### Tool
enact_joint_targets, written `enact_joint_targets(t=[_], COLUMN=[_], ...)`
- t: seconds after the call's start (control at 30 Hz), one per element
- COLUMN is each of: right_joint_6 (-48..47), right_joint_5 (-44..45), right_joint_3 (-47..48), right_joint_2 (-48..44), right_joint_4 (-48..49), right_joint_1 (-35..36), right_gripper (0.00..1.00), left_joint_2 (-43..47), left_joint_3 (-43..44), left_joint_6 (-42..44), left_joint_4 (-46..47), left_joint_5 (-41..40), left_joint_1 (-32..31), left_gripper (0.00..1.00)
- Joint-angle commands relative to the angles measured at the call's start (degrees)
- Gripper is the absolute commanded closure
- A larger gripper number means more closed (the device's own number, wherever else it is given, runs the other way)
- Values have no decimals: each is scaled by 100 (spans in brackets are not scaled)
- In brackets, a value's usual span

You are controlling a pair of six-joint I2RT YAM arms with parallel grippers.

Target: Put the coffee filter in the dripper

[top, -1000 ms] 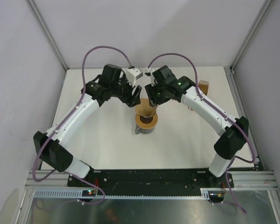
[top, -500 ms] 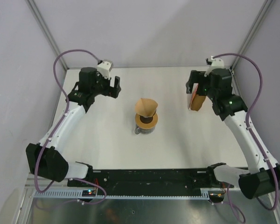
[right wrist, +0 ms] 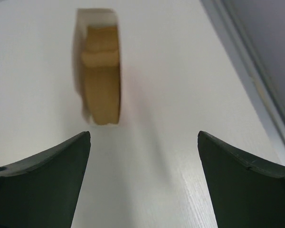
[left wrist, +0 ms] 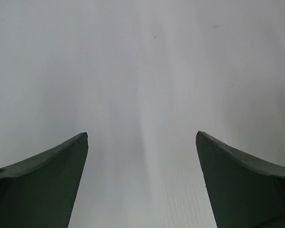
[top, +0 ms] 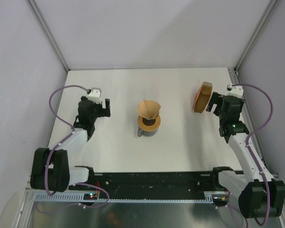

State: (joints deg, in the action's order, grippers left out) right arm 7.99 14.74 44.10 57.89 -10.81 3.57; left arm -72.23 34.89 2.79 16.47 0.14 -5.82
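Note:
The coffee filter, a tan paper cone, stands open side up at the table's middle, just above a flat brown ring on a clear glass jug. The dripper is the brown-ringed piece with the dark opening. My left gripper is open and empty, well left of the filter; its wrist view shows only bare table. My right gripper is open and empty, far right of the filter; it also shows in its wrist view.
A thick orange-brown stack of filters stands on edge just ahead of my right gripper, seen ahead and left in the right wrist view. The metal frame rail runs along the table's right edge, close to the right arm.
Both arms have pulled back from the filter at the centre, the left to the left side and the right to the right side, and lowered. The filter has stayed in place.

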Motion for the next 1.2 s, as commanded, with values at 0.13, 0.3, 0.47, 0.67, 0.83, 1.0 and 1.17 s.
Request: enact_joint_targets(t=[0.13, 0.3, 0.47, 0.67, 0.83, 1.0, 1.17], right_joint_6=[248, 236, 166, 122, 168, 233, 268], right_joint_5=[1088, 1187, 937, 881, 773, 726, 636], right_joint_3=[-965, -1354, -1883, -2080, -2089, -2089, -2089], right_joint_2=[-354, -254, -462, -556, -530, -549, -516], right_joint_4=[1569, 1904, 2604, 2861, 2911, 2879, 2879], right_joint_1=[-223, -230, -239, -275, -303, -437, -511], right_gripper=[1, 1, 1, 1, 1, 1, 1], left_joint_2=[149, 214, 11, 175, 194, 181, 176], left_joint_3=[-1116, -1214, -1094, -1242, -1255, -1249, -1240], left_joint_6=[-483, -613, -549, -388, -365, -341, -405], left_joint_4=[2520, 2609, 2723, 2771, 2774, 2766, 2766], left_joint_5=[-427, -711, -1182, -976, -936, -894, -1118], left_joint_1=[133, 133, 133, 132, 134, 131, 134], left_gripper=[0, 0, 0, 0, 0, 0, 0])
